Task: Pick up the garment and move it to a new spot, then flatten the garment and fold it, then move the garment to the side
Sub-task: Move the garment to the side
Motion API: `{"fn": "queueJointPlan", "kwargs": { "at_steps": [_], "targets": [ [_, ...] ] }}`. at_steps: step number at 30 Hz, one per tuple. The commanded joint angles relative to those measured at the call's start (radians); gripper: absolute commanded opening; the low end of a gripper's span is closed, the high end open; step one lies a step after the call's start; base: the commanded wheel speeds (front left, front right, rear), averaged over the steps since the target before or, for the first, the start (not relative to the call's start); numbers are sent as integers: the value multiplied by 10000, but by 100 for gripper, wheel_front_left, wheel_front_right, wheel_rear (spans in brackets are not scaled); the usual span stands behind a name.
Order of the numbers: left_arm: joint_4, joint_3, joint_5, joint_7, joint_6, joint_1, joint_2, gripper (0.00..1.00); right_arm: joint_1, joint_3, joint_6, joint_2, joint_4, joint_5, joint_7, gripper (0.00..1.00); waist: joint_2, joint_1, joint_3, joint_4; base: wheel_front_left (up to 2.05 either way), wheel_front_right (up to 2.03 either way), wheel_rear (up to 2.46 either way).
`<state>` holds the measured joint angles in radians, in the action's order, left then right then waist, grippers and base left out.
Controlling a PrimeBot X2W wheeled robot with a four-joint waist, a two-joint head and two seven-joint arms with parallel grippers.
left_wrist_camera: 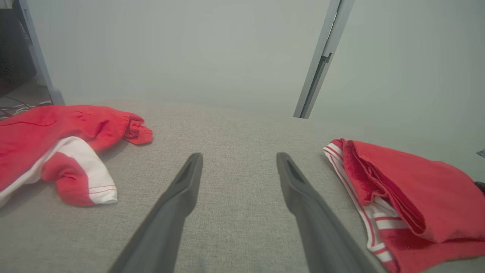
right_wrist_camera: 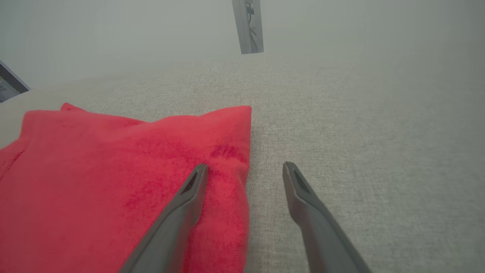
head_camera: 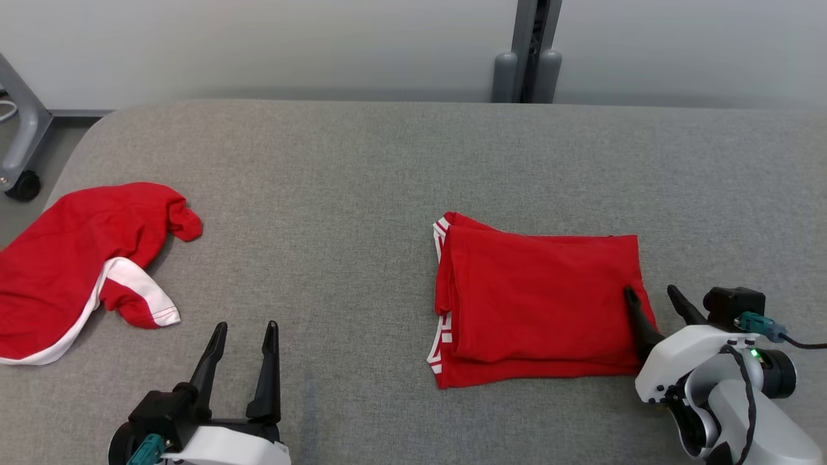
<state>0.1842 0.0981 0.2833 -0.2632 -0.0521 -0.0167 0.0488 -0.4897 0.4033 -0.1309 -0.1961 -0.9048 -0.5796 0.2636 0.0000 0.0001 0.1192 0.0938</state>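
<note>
folded red garment (head_camera: 539,307) lies at 4 o'clock of the grey table (head_camera: 362,194) centre, long axis 9-to-3; right gripper (head_camera: 650,290), wide and empty, straddles its 3 o'clock edge, nearer than the left gripper (head_camera: 246,326), wide, at 8 o'clock.

The red garment (head_camera: 539,303), folded into a rectangle with white striped trim, is lying flat, its edge sitting between the right gripper's (head_camera: 650,290) fingers.

Two garments — folded garment (head_camera: 543,303), crumpled garment (head_camera: 64,258), one grey table (head_camera: 362,168)
</note>
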Motion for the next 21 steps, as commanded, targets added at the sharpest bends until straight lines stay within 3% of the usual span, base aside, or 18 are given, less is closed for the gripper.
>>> {"fn": "queueJointPlan", "kwargs": {
  "at_steps": [1,9,10,11,12,13,17,21],
  "targets": [
    [3,1,26,-18,-42,212,35,100,-137,150,2,0,-166,-82,12,100,0,-1,265,121,0,0,0],
    [49,-17,50,-18,-27,442,39,100,-240,1111,0,311,-985,-759,-84,100,0,-1,454,95,0,0,0],
    [50,-15,44,-19,-24,475,37,100,-270,1256,-1,343,-1053,-875,-85,95,0,-1,444,87,0,0,0],
    [62,-15,40,-18,-12,509,37,100,-364,1540,-3,302,-1089,-996,-74,16,0,-1,412,73,0,0,0],
    [62,-15,40,-18,-12,509,37,100,-364,1540,-3,302,-1089,-996,-74,16,0,-1,412,73,0,0,0],
    [73,-16,42,-18,-3,517,37,100,-394,1669,-1,259,-1094,-1045,-64,0,0,-1,393,68,0,0,0],
    [58,-19,17,-18,21,529,37,100,-770,1891,7,-48,-1057,-992,-18,0,0,-1,365,63,0,0,0],
    [-8,-86,-10,-18,38,486,37,100,-1096,1449,5,-322,-503,-418,3,0,0,-1,402,15,0,0,0]
  ]
}}
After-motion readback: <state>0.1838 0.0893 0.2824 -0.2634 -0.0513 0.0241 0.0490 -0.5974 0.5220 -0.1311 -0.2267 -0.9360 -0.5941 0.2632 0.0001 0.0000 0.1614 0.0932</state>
